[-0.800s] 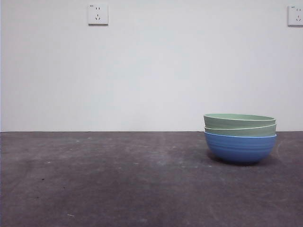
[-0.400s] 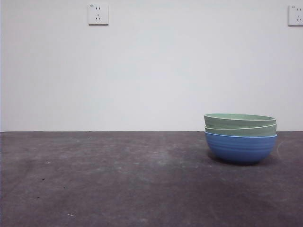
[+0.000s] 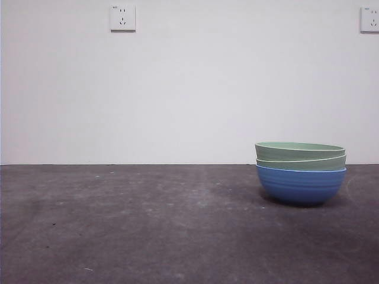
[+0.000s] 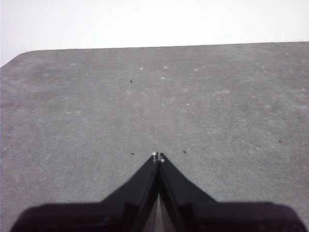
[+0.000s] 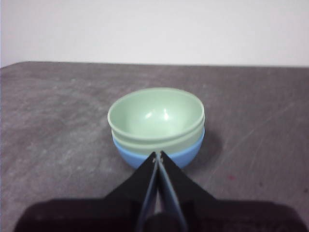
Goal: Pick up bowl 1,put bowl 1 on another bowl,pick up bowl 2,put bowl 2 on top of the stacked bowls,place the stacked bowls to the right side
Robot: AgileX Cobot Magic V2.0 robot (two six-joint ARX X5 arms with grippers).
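Looking out from your right gripper (image 5: 158, 153), you see its jaws pressed together on nothing, tips aimed at the stacked bowls (image 5: 156, 124) just ahead. Your left gripper (image 4: 158, 155) is likewise pinched closed, empty, over bare table (image 4: 96, 111). The stack sits free on the right side: two green bowls nested in the blue bowl (image 3: 301, 184), which rests on the table. They look stiff, light and smooth, probably slippery. If you must shift them, pinch the rim wall through all three layers, keeping the stack level so that nothing slides.
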